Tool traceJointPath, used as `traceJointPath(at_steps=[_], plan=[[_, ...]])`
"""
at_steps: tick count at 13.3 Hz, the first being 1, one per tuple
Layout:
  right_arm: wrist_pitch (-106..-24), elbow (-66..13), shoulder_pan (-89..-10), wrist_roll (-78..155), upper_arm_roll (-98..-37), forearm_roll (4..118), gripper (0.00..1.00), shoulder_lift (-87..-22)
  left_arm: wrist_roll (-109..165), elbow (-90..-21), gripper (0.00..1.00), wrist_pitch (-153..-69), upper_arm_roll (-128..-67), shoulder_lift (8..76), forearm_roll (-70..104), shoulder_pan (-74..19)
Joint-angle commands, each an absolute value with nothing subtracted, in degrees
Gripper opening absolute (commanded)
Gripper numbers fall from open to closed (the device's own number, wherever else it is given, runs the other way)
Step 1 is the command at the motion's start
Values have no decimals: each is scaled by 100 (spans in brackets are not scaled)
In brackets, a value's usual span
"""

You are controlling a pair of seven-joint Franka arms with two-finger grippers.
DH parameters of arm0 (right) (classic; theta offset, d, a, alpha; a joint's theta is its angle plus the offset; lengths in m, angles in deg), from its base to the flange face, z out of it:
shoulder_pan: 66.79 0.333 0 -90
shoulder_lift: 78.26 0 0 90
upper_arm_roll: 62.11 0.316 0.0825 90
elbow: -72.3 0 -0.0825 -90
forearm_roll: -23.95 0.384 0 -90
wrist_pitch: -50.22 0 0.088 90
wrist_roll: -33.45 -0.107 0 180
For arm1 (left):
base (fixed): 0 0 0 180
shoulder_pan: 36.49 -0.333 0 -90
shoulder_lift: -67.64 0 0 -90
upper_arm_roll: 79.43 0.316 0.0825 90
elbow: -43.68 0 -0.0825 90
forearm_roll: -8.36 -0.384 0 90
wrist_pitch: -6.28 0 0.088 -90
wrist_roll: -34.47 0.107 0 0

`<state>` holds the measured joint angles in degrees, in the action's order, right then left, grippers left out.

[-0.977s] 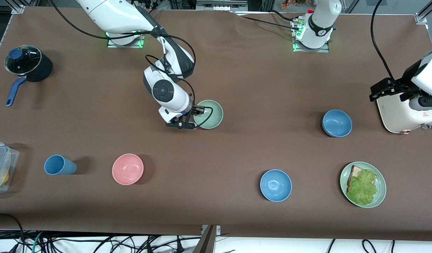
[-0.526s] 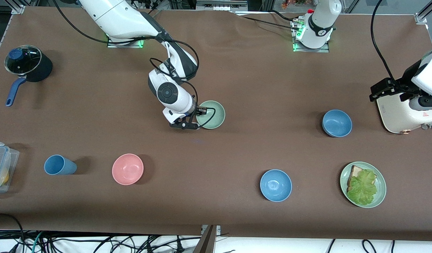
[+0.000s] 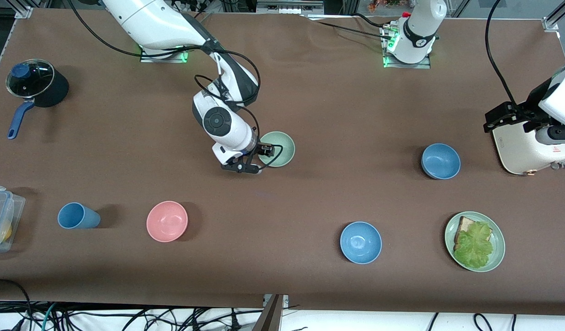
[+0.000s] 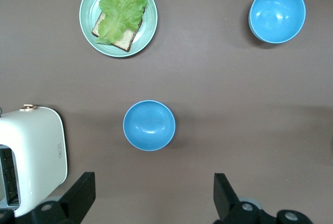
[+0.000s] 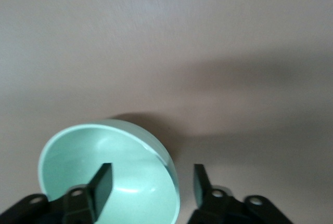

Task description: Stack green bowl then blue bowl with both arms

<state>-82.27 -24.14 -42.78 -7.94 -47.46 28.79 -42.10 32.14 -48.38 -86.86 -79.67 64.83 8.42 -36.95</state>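
The light is bright and even, coming from above. Soft, short shadows sit beside the pink bowl [image 3: 167,221] and the blue cup [image 3: 77,215]. Small white shiny spots show inside the brighter blue bowl [image 3: 361,242]. The right wrist view looks pale and a bit blurry.

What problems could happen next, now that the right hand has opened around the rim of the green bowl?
1. The right hand has one finger inside the green bowl and one outside; pulling away sideways may drag or tip it.
2. The left hand hangs open above the duller blue bowl; a brighter blue bowl lies nearer the camera, risking confusion.
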Motion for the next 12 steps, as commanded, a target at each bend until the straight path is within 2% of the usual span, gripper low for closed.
traceJointPath(at_steps=[1, 3, 8, 12], plan=[[-7138, -1852, -4306, -454, -5041, 2476, 100, -4495, 3245, -4694, 100, -8565, -7960, 6421, 889, -3728], [-6451, -1639, -4332, 615, -5540, 2413, 100, -4818, 3236, -4694, 100, -8565, -7978, 6421, 889, -3711], [-5597, -1638, -4341, 3053, -7307, 2510, 100, -5637, 3245, -4694, 100, -8556, -7960, 6421, 889, -3720], [-5244, -1638, -4358, 3353, -7924, 2527, 100, -5936, 3245, -4694, 100, -8556, -7960, 6421, 889, -3719]])
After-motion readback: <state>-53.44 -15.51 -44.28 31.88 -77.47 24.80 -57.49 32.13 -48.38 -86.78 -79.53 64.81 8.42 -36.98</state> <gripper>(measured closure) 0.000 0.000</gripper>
